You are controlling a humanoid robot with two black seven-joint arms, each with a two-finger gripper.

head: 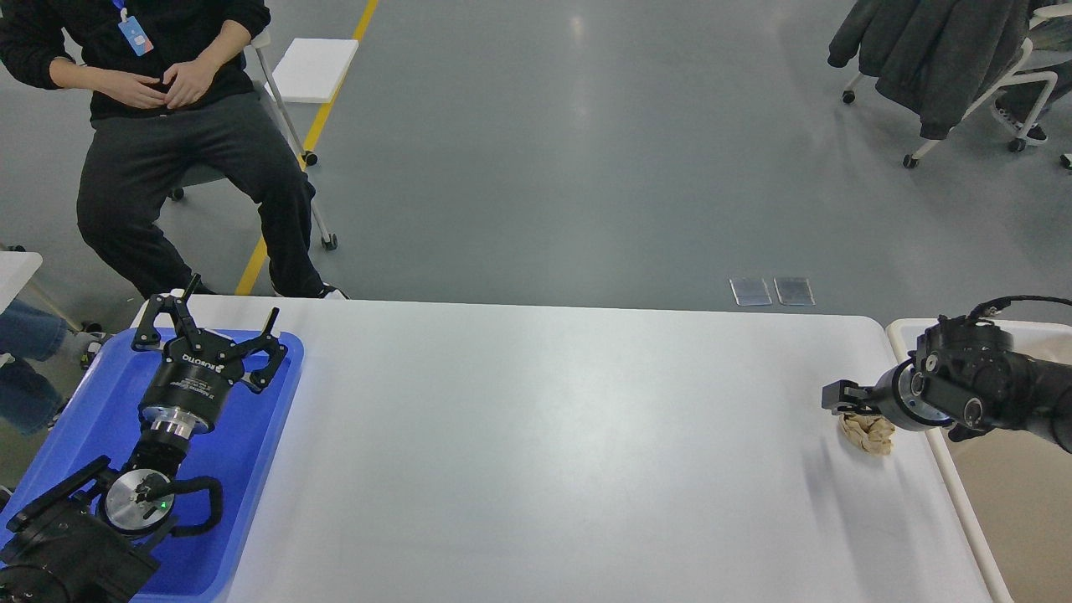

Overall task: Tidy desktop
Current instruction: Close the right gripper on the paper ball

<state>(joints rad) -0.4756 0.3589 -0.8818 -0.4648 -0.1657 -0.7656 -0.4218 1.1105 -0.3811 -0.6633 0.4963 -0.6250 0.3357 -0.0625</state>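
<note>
While the large, smooth white rectangular desktop (pixel 536 435) filled the view, the left gripper (pixel 213 322) hung with fingers spread over the blue plastic tray (pixel 251 502) at its left edge. Near the right edge, the right gripper (pixel 837 396), its state unreadable, met crumpled beige paper (pixel 868 433).

One head view looks forward and down over the desktop (pixel 536 435), its near edge cropped, grey floor (pixel 586 167) beyond.

Lab or industrial test floor, grey coated floor (pixel 586 151), yellow floor line (pixel 335 92), wheeled chairs (pixel 963 92), badge-wearing seated observer (pixel 176 126)
</note>
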